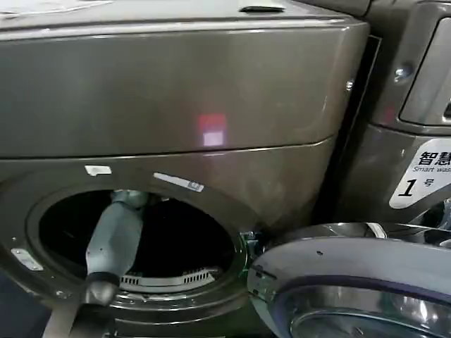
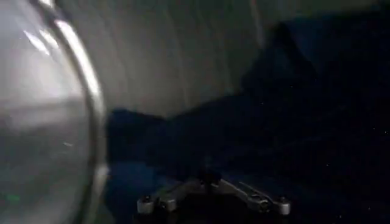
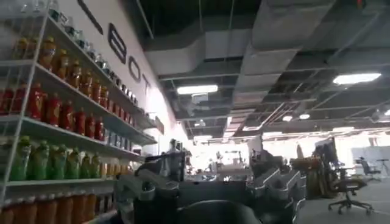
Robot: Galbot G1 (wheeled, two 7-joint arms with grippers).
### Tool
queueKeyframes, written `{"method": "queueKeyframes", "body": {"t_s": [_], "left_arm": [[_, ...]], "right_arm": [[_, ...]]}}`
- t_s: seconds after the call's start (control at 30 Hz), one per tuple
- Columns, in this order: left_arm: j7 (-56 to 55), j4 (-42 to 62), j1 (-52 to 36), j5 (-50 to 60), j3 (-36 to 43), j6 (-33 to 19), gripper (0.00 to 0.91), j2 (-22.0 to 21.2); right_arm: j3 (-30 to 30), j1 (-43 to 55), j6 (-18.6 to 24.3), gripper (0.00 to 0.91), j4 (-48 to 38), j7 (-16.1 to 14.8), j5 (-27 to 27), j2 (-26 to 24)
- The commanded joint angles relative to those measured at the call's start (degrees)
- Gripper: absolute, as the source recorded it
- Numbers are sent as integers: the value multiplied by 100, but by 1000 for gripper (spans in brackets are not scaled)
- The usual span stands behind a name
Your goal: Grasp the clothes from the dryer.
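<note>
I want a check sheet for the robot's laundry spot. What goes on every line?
Surface: nothing seen.
Job's things: dryer, bronze-brown, door swung open to the right; dark blue clothes lie inside the drum.
Clutter: nothing seen.
Grippers: left arm reaches through the porthole; left gripper has its fingers closed together at the clothes. Right gripper is parked away from the dryer, open.
Cables: nothing seen.
Surroundings: second machine with a "1" sticker on the right; shelves of bottles; office chair.
</note>
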Motion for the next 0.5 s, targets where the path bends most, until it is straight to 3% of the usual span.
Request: {"method": "queueKeyframes", "body": {"t_s": [0.03,0.1,0.13,0.3,0.5], "left_arm": [[-2042,-837,396,-1543,-235,1059,0,-256],[-2343,-969,503,-1849,-262,1340,0,-295],[-2498,-1112,542,-1937,-265,1443,0,-337],[-3738,-1352,586,-3228,-261,2281,0,-579],[-4462,-1595,614,-4021,-233,2385,0,-768]], "right_arm": [[-84,45,-124,907,171,42,33,26],[-99,80,-253,907,249,144,-6,34],[-149,84,-113,907,228,210,2,20],[-200,53,66,907,241,58,-8,91],[-196,42,98,907,237,66,-22,117]]}}
